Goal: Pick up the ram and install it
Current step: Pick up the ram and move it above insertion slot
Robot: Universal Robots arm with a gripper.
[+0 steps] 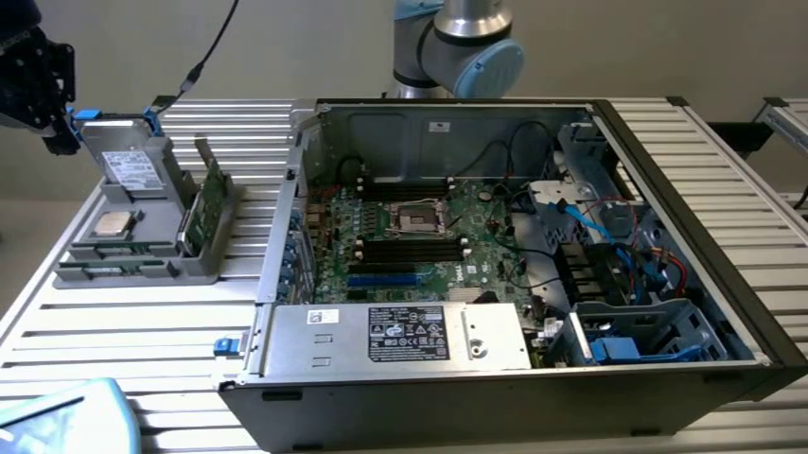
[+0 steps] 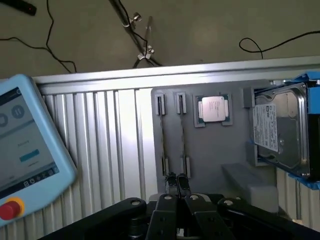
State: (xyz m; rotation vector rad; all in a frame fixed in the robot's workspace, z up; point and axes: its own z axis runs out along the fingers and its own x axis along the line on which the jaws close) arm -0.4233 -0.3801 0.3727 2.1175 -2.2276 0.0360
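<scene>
Two ram sticks (image 2: 161, 135) stand on edge in the slots of a grey parts holder (image 2: 210, 150), side by side and seen from above as thin dark lines. My gripper (image 2: 176, 181) hangs above the holder's near edge, in line with the sticks, its fingertips shut together on nothing. In the exterior view the gripper (image 1: 57, 137) is high at the exterior view's left, above the holder (image 1: 139, 246), whose front slots hold the ram (image 1: 116, 270). The open computer case (image 1: 505, 255) shows the motherboard's black memory slots (image 1: 411, 248).
On the holder sit a square silver processor (image 2: 214, 109), a hard drive (image 2: 277, 130) and taller green boards (image 1: 202, 203). A blue teach pendant (image 2: 25, 150) lies on the ribbed table. A power supply (image 1: 397, 336) sits at the case's front.
</scene>
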